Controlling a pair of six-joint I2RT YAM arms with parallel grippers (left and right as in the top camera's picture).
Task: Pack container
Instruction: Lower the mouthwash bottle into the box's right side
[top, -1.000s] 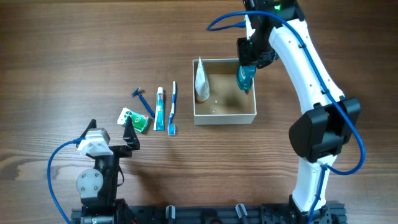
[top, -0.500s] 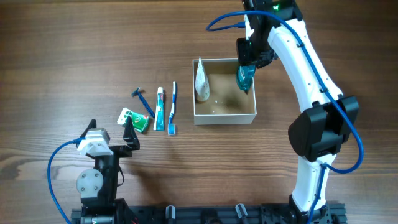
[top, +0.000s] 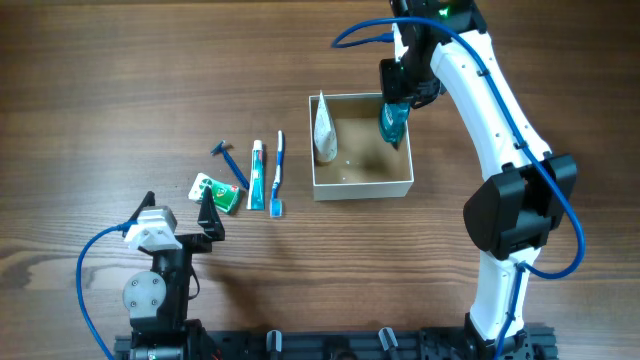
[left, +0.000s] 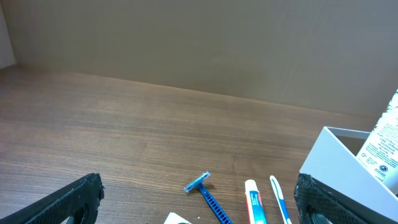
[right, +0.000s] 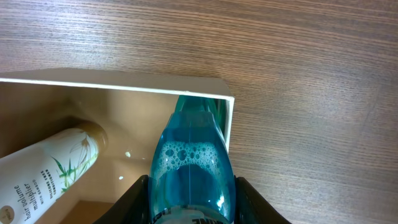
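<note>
The container (top: 362, 185) is a small white-walled box with a tan floor, right of the table's middle. A white tube (top: 324, 130) leans inside against its left wall. My right gripper (top: 396, 108) hangs over the box's far right corner, shut on a clear blue bottle (top: 394, 122) of foamy liquid. In the right wrist view the blue bottle (right: 189, 168) fills the gap between the black fingers (right: 138, 196), its tip at the container wall (right: 227, 127). My left gripper (top: 208, 215) rests open near the table's front left, holding nothing.
Left of the container lie a blue razor (top: 229, 163), a toothpaste tube (top: 256, 175), a toothbrush (top: 278, 172) and a green-and-white packet (top: 216, 191). The razor (left: 205, 191), toothpaste (left: 254, 202) and toothbrush (left: 279, 199) show between my left fingers.
The right gripper has kept the blue bottle almost still in the container. The left arm has not moved.
</note>
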